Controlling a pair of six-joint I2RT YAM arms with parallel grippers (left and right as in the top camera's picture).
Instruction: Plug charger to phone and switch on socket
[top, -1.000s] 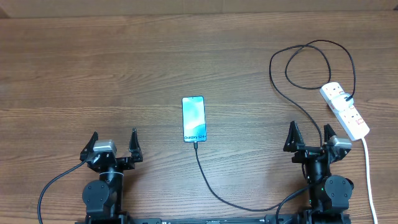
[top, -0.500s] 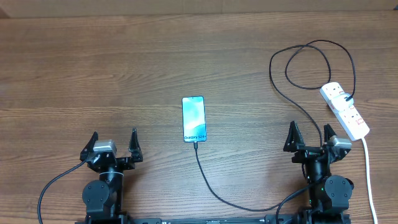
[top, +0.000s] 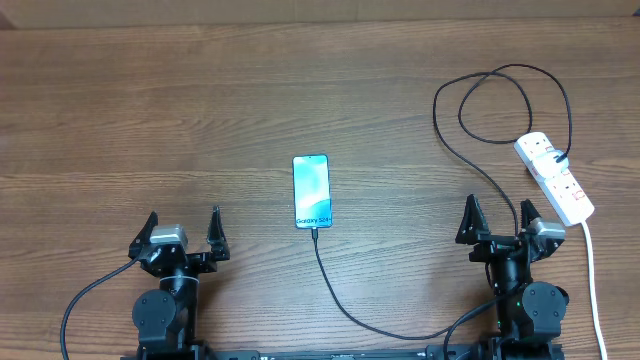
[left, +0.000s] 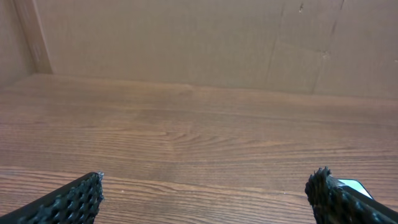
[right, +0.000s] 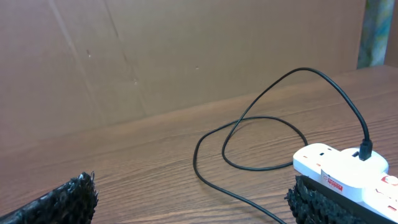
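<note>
The phone (top: 311, 191) lies flat mid-table, screen lit, reading "Galaxy S24+". The black charger cable (top: 345, 305) runs from the phone's near end, where its plug tip (top: 314, 233) sits at the port, loops along the front edge and up to the white socket strip (top: 555, 178) at the right. The strip and cable loop also show in the right wrist view (right: 339, 168). My left gripper (top: 182, 228) is open and empty at the front left. My right gripper (top: 496, 220) is open and empty at the front right, just near of the strip.
The strip's thick white cord (top: 592, 280) runs down the right edge past my right arm. A brown cardboard wall (left: 199, 43) stands behind the wooden table. A corner of the phone (left: 351, 185) peeks past the left gripper's right finger.
</note>
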